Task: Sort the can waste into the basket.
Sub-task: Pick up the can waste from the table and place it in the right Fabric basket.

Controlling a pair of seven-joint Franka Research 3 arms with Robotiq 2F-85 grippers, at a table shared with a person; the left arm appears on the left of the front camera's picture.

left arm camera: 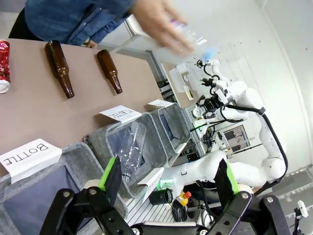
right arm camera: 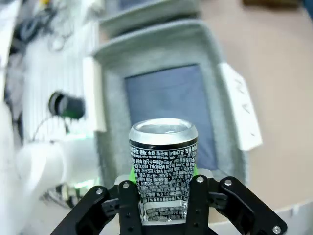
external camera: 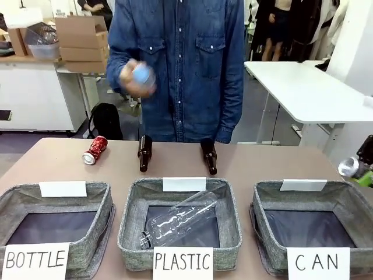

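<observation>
Front view: right gripper (external camera: pixel 356 172) shut tight on the dark can (external camera: pixel 348 167), silver top outward. Held up off the table, just above and beside the basket (external camera: pixel 262 233) signed CAN, clear of the rim, likely for a drop inside. Far across from that gripper, the red can (external camera: pixel 95 150), lying on its side next to two brown bottles (external camera: pixel 144 153), untouched.

Left wrist view: left gripper (left arm camera: pixel 168 182) with jaws wide apart, gripping nothing, poised over the BOTTLE basket (left arm camera: pixel 73 152). Red can (left arm camera: pixel 4 66) well ahead of the fingertips and off to one side, probably next to fetch.

Right wrist view: dark can (right arm camera: pixel 164 166) clamped upright between the jaws. Basket (right arm camera: pixel 110 78) straight ahead beyond the fingertips, dark bottom bare. Lined up for release, though perhaps needing a little more reach past the near rim.
</observation>
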